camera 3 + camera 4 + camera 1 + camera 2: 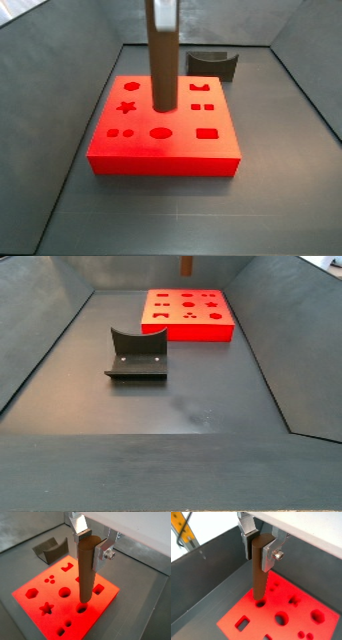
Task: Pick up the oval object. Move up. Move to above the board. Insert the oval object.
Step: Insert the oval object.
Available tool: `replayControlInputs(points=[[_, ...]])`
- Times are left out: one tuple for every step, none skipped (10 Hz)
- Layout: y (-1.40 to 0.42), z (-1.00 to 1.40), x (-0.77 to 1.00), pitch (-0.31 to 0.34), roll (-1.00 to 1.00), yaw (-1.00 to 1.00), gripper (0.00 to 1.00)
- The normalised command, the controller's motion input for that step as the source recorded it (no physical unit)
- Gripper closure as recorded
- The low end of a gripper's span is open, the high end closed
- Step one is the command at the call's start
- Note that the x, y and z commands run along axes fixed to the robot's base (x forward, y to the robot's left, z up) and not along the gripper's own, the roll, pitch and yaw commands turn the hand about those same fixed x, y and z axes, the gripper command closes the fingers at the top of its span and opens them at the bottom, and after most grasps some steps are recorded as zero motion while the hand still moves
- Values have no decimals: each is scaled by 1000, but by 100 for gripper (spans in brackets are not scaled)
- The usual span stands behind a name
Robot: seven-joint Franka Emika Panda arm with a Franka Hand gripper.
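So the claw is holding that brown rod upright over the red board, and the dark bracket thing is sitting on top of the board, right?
Not quite. The gripper does hold the oval object upright above the board, but the fixture stands on the floor apart from the board, not on it, as a side view shows.

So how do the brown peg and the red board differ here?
The oval object is brown, slim and upright; the board is bright red, broad and flat on the floor. The oval object is clamped in the gripper, its lower end in the air above the board, while the board lies free, touched by no finger. The board carries many shaped holes; the oval object's surface is plain.
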Motion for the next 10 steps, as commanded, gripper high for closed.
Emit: replayControlInputs(points=[[186,-249,-80,-11,0,34,100],[220,-689,-440,-56,136,146,100],[66,-474,-214,-27,40,66,100],[-146,-409,20,-209,-43,34,100],[-89,-523,320,-160,-117,0,100],[3,-537,320,-124,-157,0,100],[109,-434,197,-99,-106,71,100],[0,-260,0,-71,-4,34,100],[0,-46,0,-54,0,0,100],[14,-71,-154,-20,0,0,100]])
